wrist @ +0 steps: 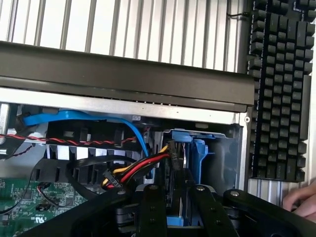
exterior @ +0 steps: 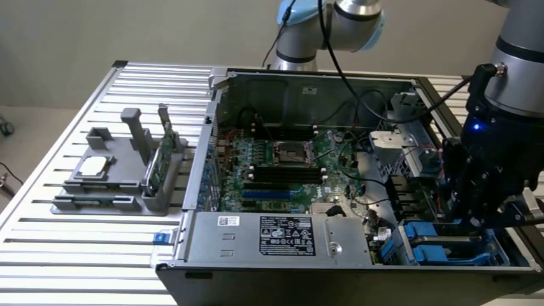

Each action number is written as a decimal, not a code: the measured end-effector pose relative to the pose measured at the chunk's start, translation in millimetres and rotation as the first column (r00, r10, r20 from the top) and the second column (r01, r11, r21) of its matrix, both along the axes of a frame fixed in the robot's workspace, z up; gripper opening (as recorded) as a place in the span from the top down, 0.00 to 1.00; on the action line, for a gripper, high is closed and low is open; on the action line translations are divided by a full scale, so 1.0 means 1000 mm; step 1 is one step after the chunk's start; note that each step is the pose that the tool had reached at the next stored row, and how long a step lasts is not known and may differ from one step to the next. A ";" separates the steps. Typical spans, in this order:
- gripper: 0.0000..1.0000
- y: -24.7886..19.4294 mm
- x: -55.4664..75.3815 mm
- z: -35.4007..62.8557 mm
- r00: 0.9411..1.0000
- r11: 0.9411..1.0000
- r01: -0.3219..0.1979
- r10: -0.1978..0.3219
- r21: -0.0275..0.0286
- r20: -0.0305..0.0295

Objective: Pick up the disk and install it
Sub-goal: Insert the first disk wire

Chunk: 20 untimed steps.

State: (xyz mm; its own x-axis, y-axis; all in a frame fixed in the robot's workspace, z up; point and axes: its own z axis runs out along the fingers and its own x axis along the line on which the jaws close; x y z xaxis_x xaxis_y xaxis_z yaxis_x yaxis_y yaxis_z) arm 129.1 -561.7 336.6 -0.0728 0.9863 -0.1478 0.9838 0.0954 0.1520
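The disk (wrist: pixel 177 158) stands on edge in the drive bay at the case's front corner, on the exterior view's right, framed by its blue carrier (exterior: pixel 442 245). Coloured cables run to its connector end. Its label face cannot be seen.

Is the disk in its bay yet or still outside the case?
In the bay. The disk's blue carrier stands upright in the slot at the computer case corner, with the gripper right above it.

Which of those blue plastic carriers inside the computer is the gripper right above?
The upright blue carrier in the case's corner, directly beneath the gripper; the other blue carriers lie beside it.
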 end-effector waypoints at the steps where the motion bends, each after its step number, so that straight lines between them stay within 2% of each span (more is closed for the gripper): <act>1: 0.73 0.0004 0.000 0.0007 1.000 1.000 0.001 -0.001 0.000 0.000; 6: 0.73 0.0009 0.000 0.0061 1.000 1.000 0.003 -0.003 -0.003 0.000; 10: 0.73 0.0009 0.000 0.0074 1.000 1.000 0.004 -0.004 -0.012 0.000; 12: 0.73 0.0009 0.001 0.0076 1.000 1.000 0.004 -0.004 -0.014 0.000; 20: 0.73 0.0009 0.004 0.0067 1.000 1.000 0.004 -0.004 -0.015 0.000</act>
